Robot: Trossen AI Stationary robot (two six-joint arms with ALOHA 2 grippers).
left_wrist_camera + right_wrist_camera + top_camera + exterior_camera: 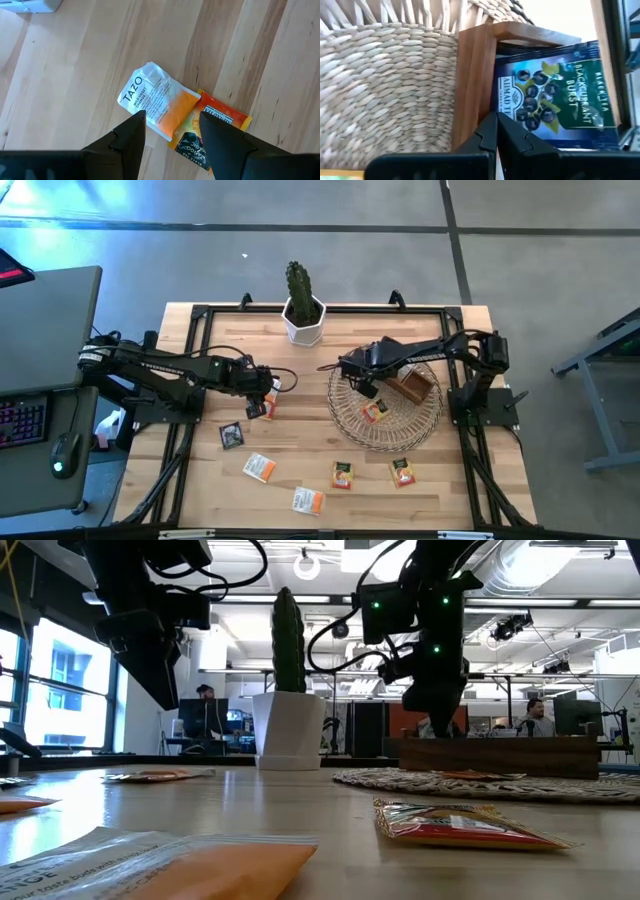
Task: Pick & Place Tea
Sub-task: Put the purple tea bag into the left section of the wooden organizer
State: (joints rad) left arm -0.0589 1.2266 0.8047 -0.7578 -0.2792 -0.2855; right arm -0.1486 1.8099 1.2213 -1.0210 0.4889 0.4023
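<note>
A light wooden table (200, 490) holds scattered tea sachets. The left gripper (172, 131) hovers with fingers partly open over a white-and-orange tea sachet (159, 106) that overlaps a yellow-red one (215, 131). The right gripper (496, 134), fingers pressed together and empty, sits over a round wicker tray (352, 430), at a brown wooden box (472, 85) containing a blue blackcurrant tea sachet (555, 95). A potted cactus (301, 302) stands behind.

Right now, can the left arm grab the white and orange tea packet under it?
Probably yes. The left fingers are open just above the white and orange tea packet, with nothing lying over it.
</note>
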